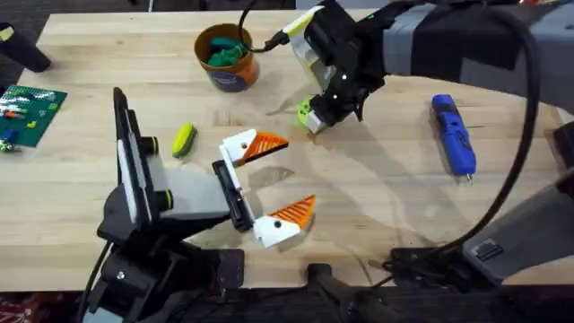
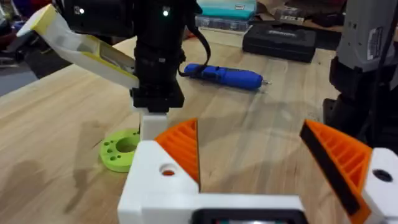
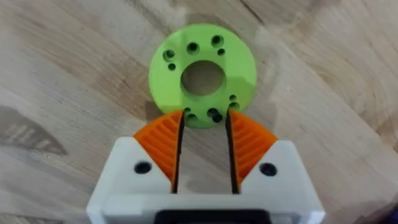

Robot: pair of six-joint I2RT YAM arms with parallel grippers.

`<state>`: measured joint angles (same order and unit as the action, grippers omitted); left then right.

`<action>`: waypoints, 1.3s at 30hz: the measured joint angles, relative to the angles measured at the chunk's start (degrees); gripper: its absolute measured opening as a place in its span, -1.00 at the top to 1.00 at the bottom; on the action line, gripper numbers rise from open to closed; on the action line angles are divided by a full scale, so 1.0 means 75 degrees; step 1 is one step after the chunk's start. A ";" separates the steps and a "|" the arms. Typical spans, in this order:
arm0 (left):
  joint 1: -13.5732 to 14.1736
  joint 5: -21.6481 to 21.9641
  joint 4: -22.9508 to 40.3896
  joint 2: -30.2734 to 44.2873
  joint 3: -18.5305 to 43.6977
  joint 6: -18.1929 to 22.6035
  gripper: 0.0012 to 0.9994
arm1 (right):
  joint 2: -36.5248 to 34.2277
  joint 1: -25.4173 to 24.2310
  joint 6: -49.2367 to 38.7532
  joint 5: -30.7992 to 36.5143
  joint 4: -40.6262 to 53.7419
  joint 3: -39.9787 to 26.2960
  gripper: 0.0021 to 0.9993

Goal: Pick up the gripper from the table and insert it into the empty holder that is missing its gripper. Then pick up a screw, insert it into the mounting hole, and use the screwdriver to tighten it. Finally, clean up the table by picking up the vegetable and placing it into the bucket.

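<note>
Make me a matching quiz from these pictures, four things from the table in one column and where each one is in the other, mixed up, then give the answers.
Things:
1. screwdriver
2. vegetable
3. gripper
4. bucket

Places:
A. at the right gripper's fingertips
B. far side of the table, holding teal items
C. lying flat toward the table's right side
D. beside the left arm's gripper

Pairs: 1-C, 2-D, 3-A, 4-B

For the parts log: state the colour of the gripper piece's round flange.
Lime green, the gripper flange; clearest in the right wrist view.
</note>
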<state>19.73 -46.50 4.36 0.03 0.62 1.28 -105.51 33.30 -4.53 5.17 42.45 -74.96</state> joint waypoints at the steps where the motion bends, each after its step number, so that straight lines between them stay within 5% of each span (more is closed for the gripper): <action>1: 0.0000 0.0000 0.0000 0.0000 0.0000 0.0000 -0.98 | 0.0000 0.0000 0.0001 0.0001 -0.0004 0.0000 0.18; 31: 0.0000 0.0000 0.0000 0.0000 0.0000 0.0001 -0.98 | -0.0062 -0.0015 0.0001 0.0005 -0.0486 -0.0003 0.21; 39: 0.0000 0.0000 0.0000 0.0000 0.0000 0.0002 -0.98 | -0.0067 -0.0033 0.0000 0.0138 -0.0563 -0.0006 0.98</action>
<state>19.73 -46.50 4.36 0.03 0.62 1.29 -106.02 33.05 -4.53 6.20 38.23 -75.00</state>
